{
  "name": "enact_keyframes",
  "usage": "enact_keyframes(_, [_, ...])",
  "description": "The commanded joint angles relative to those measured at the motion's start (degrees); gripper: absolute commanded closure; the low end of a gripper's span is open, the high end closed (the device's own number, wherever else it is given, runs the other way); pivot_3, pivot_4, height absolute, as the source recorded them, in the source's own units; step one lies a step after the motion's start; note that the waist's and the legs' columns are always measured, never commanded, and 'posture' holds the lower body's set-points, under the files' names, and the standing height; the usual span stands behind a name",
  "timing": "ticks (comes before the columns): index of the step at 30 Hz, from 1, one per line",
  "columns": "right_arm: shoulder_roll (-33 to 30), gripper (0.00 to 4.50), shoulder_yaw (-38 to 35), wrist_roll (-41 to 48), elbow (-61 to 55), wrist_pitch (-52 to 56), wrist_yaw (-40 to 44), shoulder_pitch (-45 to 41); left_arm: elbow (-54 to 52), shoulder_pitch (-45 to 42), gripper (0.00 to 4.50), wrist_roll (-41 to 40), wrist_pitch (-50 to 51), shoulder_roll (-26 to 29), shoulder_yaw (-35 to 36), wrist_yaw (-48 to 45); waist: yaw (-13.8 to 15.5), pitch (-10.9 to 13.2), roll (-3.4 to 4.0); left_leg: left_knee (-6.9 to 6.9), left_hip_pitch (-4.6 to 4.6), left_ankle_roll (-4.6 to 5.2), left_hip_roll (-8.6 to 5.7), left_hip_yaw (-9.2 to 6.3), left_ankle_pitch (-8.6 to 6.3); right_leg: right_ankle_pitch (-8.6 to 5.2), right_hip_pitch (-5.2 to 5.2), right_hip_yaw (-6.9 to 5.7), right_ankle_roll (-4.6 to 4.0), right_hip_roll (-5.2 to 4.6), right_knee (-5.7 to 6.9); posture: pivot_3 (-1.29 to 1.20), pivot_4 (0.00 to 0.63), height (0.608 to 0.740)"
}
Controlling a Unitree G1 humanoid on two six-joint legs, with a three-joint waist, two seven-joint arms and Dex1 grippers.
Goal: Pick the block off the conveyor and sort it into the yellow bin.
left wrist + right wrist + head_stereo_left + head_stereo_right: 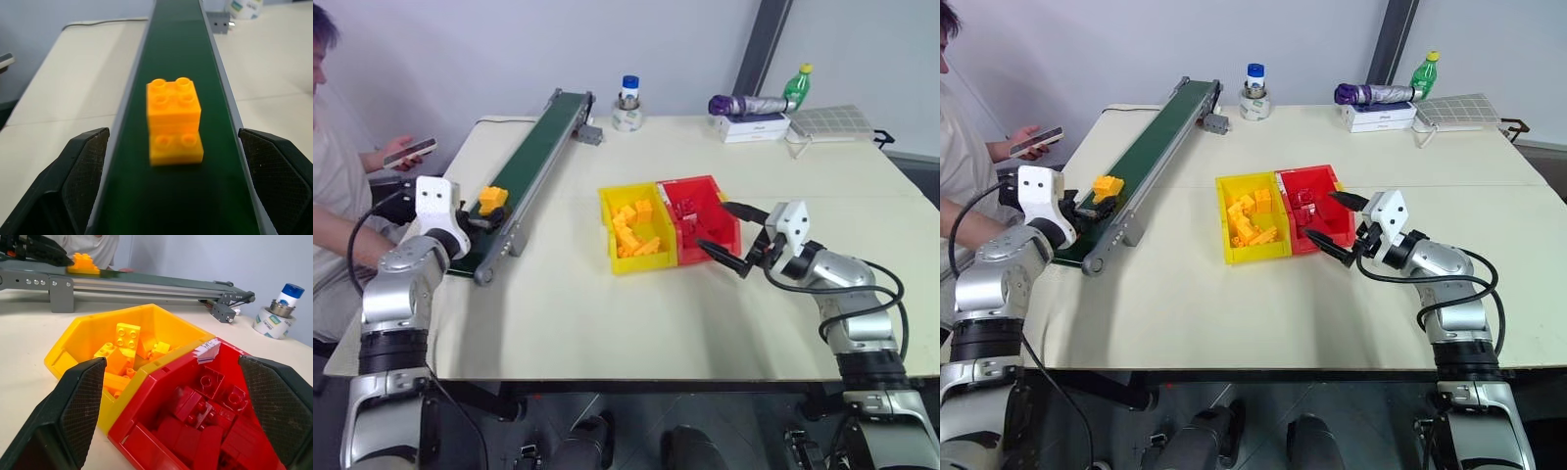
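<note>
The block [174, 122], a yellow-orange studded brick, sits on the dark green conveyor [540, 145] near its close end. My left gripper [472, 219] is open at that end of the belt. Its fingers [83, 166] straddle the belt's width, with the block just ahead of them and untouched. The yellow bin [68, 357] stands mid-table with several yellow bricks inside. My right gripper [715, 225] hangs open and empty over the front right corner of the red bin [146, 440], which adjoins the yellow bin.
A person sits at the table's left edge holding a phone [409, 150]. At the back stand a small jar on a tape roll [628, 103], a folded umbrella on a white box [749, 104], a green bottle [796, 86] and a gridded pad [827, 120].
</note>
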Motion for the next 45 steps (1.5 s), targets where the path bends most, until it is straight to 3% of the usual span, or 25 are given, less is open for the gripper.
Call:
enact_keyframes(1, [-0.5,0.00,-1.2,0.5,-2.8,-0.1,-0.5,-0.1,-0.3,-1.4,0.04,-0.2,-0.8,-0.2,1.5,0.5,-0.1,0.0,0.00,0.00,0.00,0.00,0.00,0.00,0.00,0.00,0.01,0.00,0.00,0.00,0.00,0.00,0.150,0.740])
enact_keyframes(2, [-0.5,0.00,-1.2,0.5,-2.9,-0.1,-0.5,-0.1,-0.3,-1.3,0.04,-0.6,-1.0,-0.4,1.7,0.3,-0.1,0.0,0.00,0.00,0.00,0.00,0.00,0.00,0.00,0.00,0.01,0.00,0.01,0.00,0.01,0.00,0.150,0.740])
enact_keyframes(5, [-0.5,0.00,-1.2,0.5,-3.0,-0.1,-0.6,0.0,-0.8,-0.8,0.93,-1.5,0.6,-1.1,2.3,0.7,0.0,0.0,0.00,0.00,0.00,0.00,0.00,0.00,0.00,0.01,0.01,0.00,0.01,0.00,0.01,0.00,0.150,0.740])
enact_keyframes(9, [-0.6,0.00,-1.2,0.5,-3.0,0.0,-0.7,0.0,-2.0,-0.5,2.94,-1.6,-0.1,-1.3,2.5,1.0,0.0,0.0,0.00,0.01,0.00,0.00,0.00,0.00,0.00,0.01,0.01,0.00,0.01,0.00,0.01,0.00,0.150,0.740])
enact_keyframes(10, [-0.6,0.00,-1.2,0.6,-3.1,0.0,-0.7,0.0,-2.9,-0.7,3.19,-2.2,-0.7,-1.6,2.9,1.0,0.0,0.0,0.00,0.01,0.00,0.00,0.00,0.00,0.00,0.01,0.01,0.00,0.01,0.00,0.01,0.00,0.150,0.740])
enact_keyframes(15, [-0.6,0.00,-1.2,0.5,-3.0,0.0,-0.8,0.0,-8.4,-2.7,3.14,-3.7,-2.6,-3.7,1.7,-0.4,0.2,0.0,-0.01,0.04,-0.01,0.00,0.00,0.00,0.00,0.01,0.02,-0.01,0.01,0.00,0.01,0.00,0.150,0.740])
enact_keyframes(19, [-0.6,0.00,-1.4,0.5,-2.9,-0.1,-1.0,0.2,-10.7,-6.4,3.14,-5.2,-1.0,-10.4,-3.0,-1.0,0.4,0.0,-0.02,0.14,0.01,0.01,-0.02,-0.02,0.00,0.02,0.11,-0.06,0.04,-0.01,0.00,0.00,0.150,0.740])
enact_keyframes(27, [-0.6,0.00,-1.5,0.4,-4.5,0.0,-2.1,1.5,3.2,-16.3,3.14,3.0,-8.2,-24.7,-16.3,-1.5,0.1,0.0,-0.07,0.18,0.06,0.03,-0.04,0.00,0.03,0.10,0.31,-0.07,0.19,-0.01,-0.02,0.00,0.150,0.740])
enact_keyframes(33, [-1.3,0.00,-2.6,0.8,-7.0,0.6,-3.5,3.9,13.3,-21.3,3.14,6.8,-14.3,-27.0,-17.4,-1.4,-0.4,0.0,-0.07,0.14,0.07,0.12,-0.02,0.02,0.07,0.10,0.29,-0.08,0.22,-0.01,-0.02,0.00,0.150,0.740])
enact_keyframes(40, [-1.3,0.00,-3.1,0.8,-8.7,1.3,-4.4,5.3,15.5,-21.9,3.14,7.0,-16.3,-27.5,-16.3,-1.7,0.0,0.0,-0.07,0.17,0.05,0.12,-0.04,0.01,0.07,0.16,0.30,-0.08,0.32,-0.01,-0.02,0.00,0.150,0.740])
enact_keyframes(45, [-1.3,0.00,-3.0,0.8,-8.8,1.3,-4.6,5.4,11.7,-20.3,0.64,2.4,-13.5,-29.0,-14.7,-6.2,0.2,0.0,-0.07,0.20,0.05,0.10,-0.04,0.01,0.05,0.17,0.31,-0.09,0.33,-0.01,-0.02,0.00,0.150,0.740])
